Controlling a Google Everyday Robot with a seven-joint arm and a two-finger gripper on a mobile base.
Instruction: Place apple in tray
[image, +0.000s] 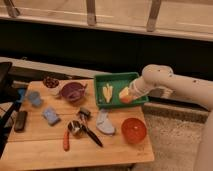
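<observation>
The claw opens over the tray

The gripper ends in its orange and yellow fingers at the tray's 3 o'clock rim; arm cut off right.

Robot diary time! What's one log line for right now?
claw: over right end of tray | apple: can't make it out | release: can't tell | orange bowl: on table, apart
</observation>
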